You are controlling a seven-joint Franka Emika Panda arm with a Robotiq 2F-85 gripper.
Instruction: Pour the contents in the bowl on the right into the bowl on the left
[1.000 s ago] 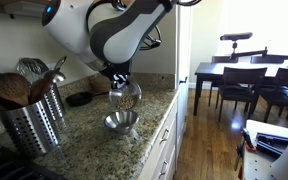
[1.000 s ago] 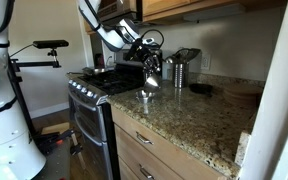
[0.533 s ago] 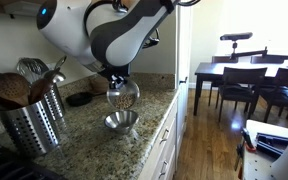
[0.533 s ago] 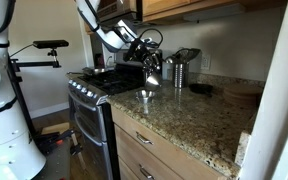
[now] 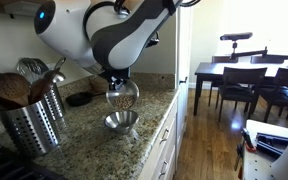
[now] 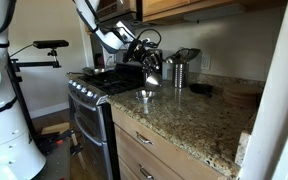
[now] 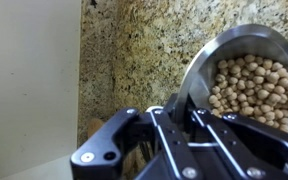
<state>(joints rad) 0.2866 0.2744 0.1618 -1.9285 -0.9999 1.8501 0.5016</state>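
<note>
My gripper (image 5: 117, 82) is shut on the rim of a steel bowl (image 5: 123, 96) full of small round tan chickpeas and holds it in the air. In the wrist view the held bowl (image 7: 246, 75) fills the right side, chickpeas inside, with the gripper (image 7: 174, 112) clamped on its near rim. A second steel bowl (image 5: 121, 122) stands on the granite counter (image 5: 94, 140) straight below the held one. In an exterior view the held bowl (image 6: 152, 78) hangs above the counter bowl (image 6: 146, 95).
A steel holder with wooden utensils (image 5: 28, 112) stands at the counter's near left. A dark round object (image 5: 79, 98) lies behind. A stove (image 6: 94, 85) and a steel canister (image 6: 179, 68) flank the bowls. The counter edge drops to cabinets (image 5: 162, 150).
The arm's upper part has shifted slightly; the held bowl has stayed above the counter bowl with hardly any movement.
</note>
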